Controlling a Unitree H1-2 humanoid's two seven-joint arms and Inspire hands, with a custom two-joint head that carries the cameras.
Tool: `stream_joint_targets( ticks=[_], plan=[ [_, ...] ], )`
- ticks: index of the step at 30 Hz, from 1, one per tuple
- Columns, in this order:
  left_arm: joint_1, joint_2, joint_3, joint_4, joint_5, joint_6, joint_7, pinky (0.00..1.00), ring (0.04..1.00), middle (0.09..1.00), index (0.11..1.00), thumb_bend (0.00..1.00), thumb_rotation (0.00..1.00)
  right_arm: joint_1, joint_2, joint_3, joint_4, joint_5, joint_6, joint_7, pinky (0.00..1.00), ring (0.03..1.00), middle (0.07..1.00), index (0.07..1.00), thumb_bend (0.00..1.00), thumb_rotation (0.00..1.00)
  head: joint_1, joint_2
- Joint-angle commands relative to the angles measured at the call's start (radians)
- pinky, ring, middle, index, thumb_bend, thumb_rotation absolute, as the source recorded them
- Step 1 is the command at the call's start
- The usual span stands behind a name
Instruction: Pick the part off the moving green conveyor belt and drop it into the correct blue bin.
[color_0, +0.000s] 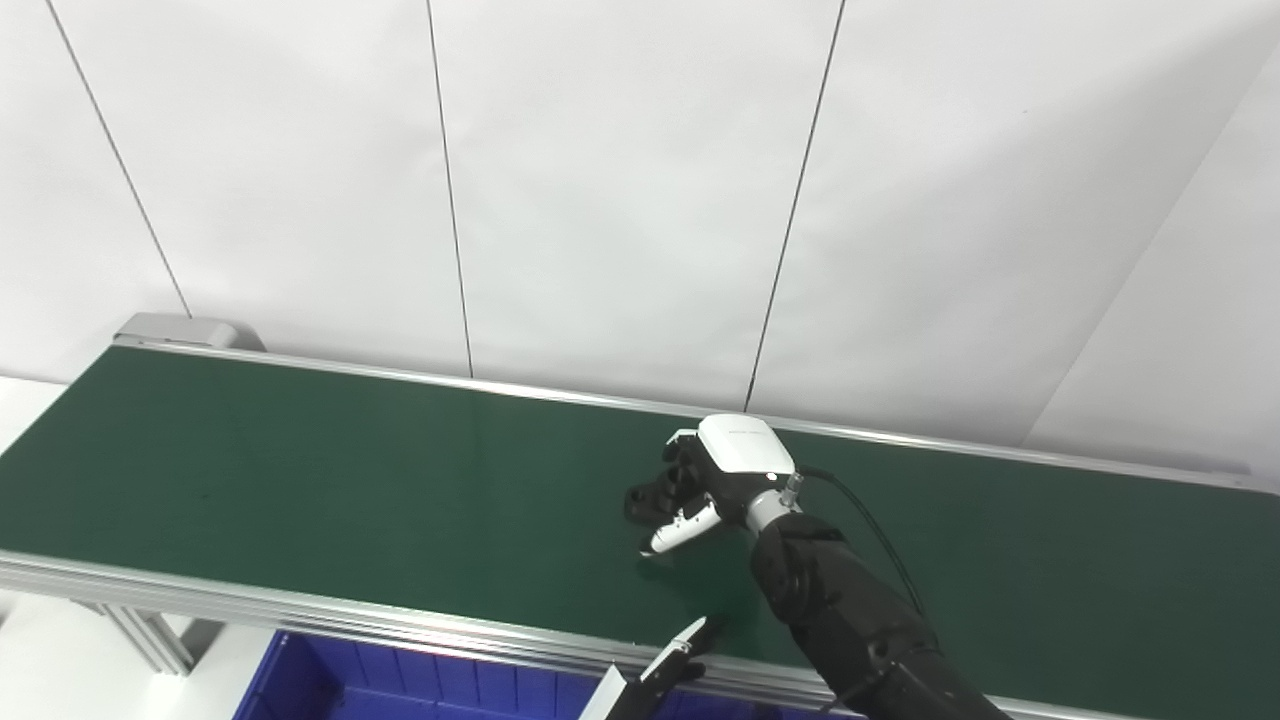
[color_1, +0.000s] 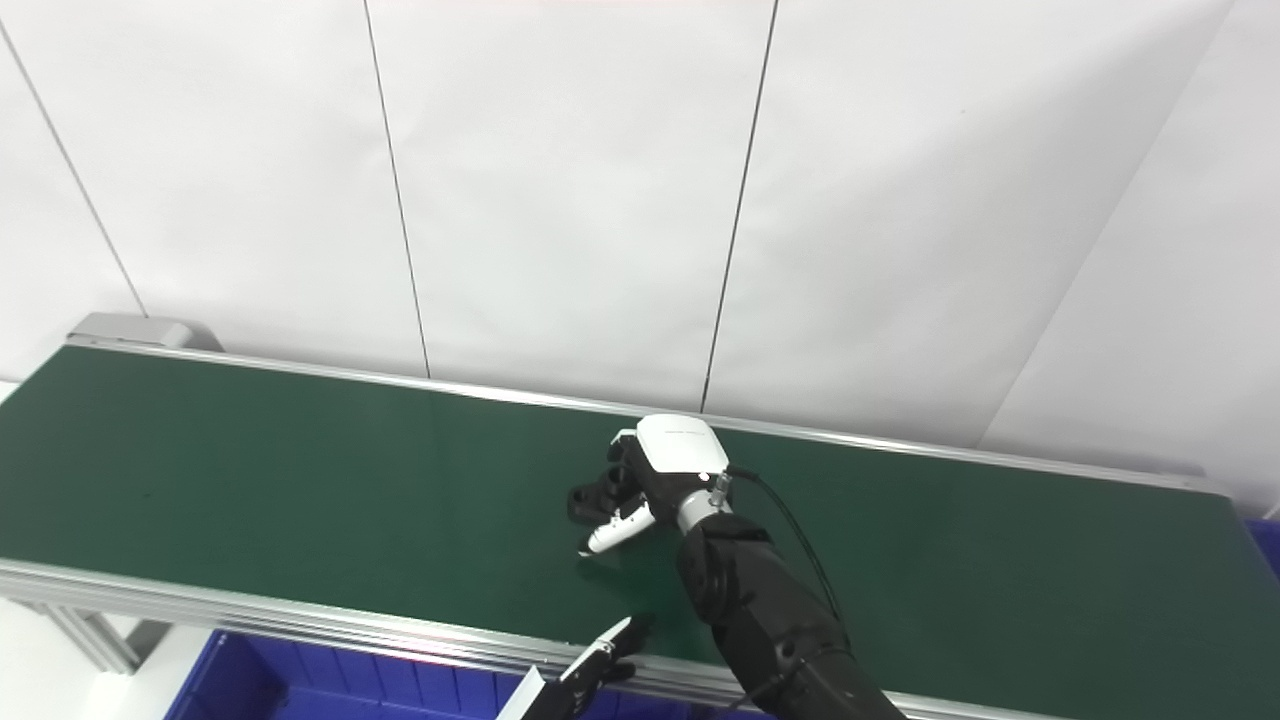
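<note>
I hold the right hand low over the belt, fingers curled; whether it grips a part I cannot tell. Next I judge: lift toward the bin.

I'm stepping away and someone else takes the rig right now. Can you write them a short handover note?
Right hand: out over the middle of the green conveyor belt, fingers curled down; whether it holds anything cannot be told.
Left hand: only its fingertips show at the bottom edge, by the belt's near rail; state unclear.
Part: none visible on the bare belt.
Blue bin: below the belt's near edge, mostly out of view.
Done: nothing confirmed.
Left: get the part and drop it into the correct bin.
</note>
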Motion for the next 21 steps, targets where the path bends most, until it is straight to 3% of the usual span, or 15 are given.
stream_joint_targets(
  ticks=[1, 5, 7, 15, 16, 21],
  plan=[
    [0.052, -0.071, -0.045, -0.035, -0.010, -0.007, 0.001, 0.88, 0.937, 0.946, 0.929, 0.95, 0.97, -0.028, 0.005, 0.036, 0.028, -0.044, 0.100, 0.060, 0.30, 0.409, 0.504, 0.564, 0.54, 0.02, -0.005, 0.001],
    [0.054, -0.062, -0.047, -0.046, -0.019, 0.000, -0.009, 0.87, 0.937, 0.951, 0.935, 0.96, 0.97, -0.042, -0.006, 0.098, 0.011, -0.085, 0.222, 0.163, 0.21, 0.370, 0.462, 0.557, 0.51, 0.00, -0.014, 0.005],
    [0.056, -0.058, -0.049, -0.053, -0.017, 0.005, -0.011, 0.88, 0.939, 0.953, 0.937, 0.96, 0.98, -0.043, -0.012, 0.110, -0.012, -0.087, 0.263, 0.213, 0.19, 0.400, 0.502, 0.510, 0.52, 0.00, -0.017, 0.006],
    [0.056, -0.051, -0.051, -0.060, -0.023, 0.008, -0.016, 0.87, 0.941, 0.958, 0.945, 0.95, 0.98, -0.047, -0.043, 0.144, -0.094, -0.111, 0.334, 0.389, 0.22, 0.412, 0.519, 0.495, 0.52, 0.00, -0.024, 0.012],
    [0.055, -0.051, -0.051, -0.059, -0.024, 0.007, -0.016, 0.88, 0.942, 0.958, 0.945, 0.94, 0.98, -0.048, -0.048, 0.149, -0.100, -0.116, 0.334, 0.408, 0.25, 0.415, 0.520, 0.683, 0.53, 0.00, -0.025, 0.012],
    [0.057, -0.051, -0.051, -0.062, -0.024, 0.009, -0.016, 0.86, 0.937, 0.959, 0.947, 0.95, 0.99, -0.038, -0.067, 0.151, -0.134, -0.119, 0.328, 0.451, 0.33, 0.428, 0.531, 0.743, 0.53, 0.00, -0.025, 0.017]
  ],
)
